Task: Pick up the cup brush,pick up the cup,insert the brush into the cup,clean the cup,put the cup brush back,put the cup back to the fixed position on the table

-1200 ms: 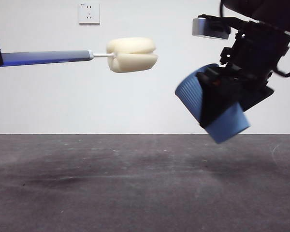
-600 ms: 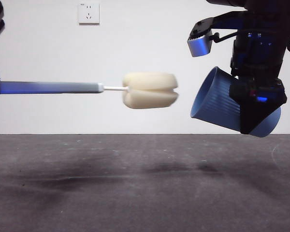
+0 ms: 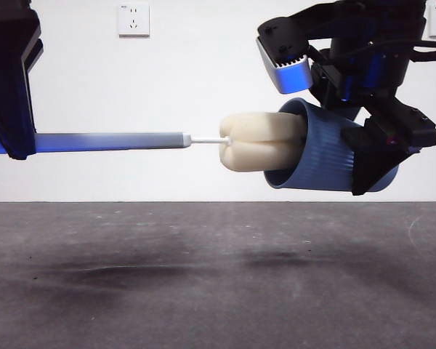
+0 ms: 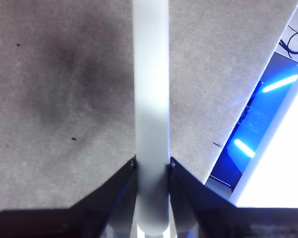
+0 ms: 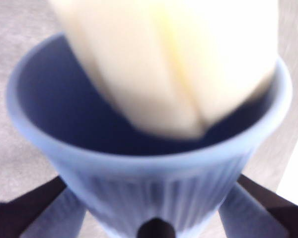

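My left gripper (image 4: pixel 152 166) is shut on the grey handle of the cup brush (image 4: pixel 151 99) and holds it level above the table (image 3: pixel 203 276). In the front view the handle (image 3: pixel 109 141) runs right from that gripper (image 3: pixel 14 138) to the cream sponge head (image 3: pixel 258 142). The head is partly inside the mouth of the blue ribbed cup (image 3: pixel 327 156). My right gripper (image 3: pixel 381 156) is shut on the cup and holds it on its side in the air, mouth facing left. The right wrist view shows the cup (image 5: pixel 154 183) between the jaws with the sponge (image 5: pixel 174 64) entering it.
A white wall socket (image 3: pixel 134 19) is on the back wall. The dark grey table lies well below both arms. In the left wrist view, blue-lit equipment (image 4: pixel 260 124) stands beyond the table's edge.
The brush has moved right and its sponge head has entered the cup's mouth. The cup has risen a little and turned closer to level, mouth towards the brush.
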`<act>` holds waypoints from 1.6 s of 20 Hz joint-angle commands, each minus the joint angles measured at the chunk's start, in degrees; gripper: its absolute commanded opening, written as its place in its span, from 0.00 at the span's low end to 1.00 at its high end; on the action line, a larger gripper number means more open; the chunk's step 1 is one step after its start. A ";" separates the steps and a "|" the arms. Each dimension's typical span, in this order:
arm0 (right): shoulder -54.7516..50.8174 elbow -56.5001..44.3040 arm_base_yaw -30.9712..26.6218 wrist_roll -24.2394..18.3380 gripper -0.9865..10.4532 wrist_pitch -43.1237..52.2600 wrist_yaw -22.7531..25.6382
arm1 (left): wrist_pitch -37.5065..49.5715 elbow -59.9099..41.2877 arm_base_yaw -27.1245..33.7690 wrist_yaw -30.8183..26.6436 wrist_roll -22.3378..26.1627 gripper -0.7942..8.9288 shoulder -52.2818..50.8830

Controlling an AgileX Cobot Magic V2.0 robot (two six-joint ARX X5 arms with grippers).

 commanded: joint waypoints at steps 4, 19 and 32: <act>0.92 0.09 3.63 -3.74 0.08 0.22 1.62 | 2.23 -0.31 -1.62 3.63 -0.94 0.07 3.50; 2.64 0.09 8.63 -0.66 0.08 -0.44 3.76 | -2.16 -0.28 -4.85 -0.44 -8.85 0.07 5.79; 2.64 0.09 8.66 -0.09 0.08 0.20 3.93 | -2.43 -0.28 -4.72 0.37 -10.29 0.07 0.15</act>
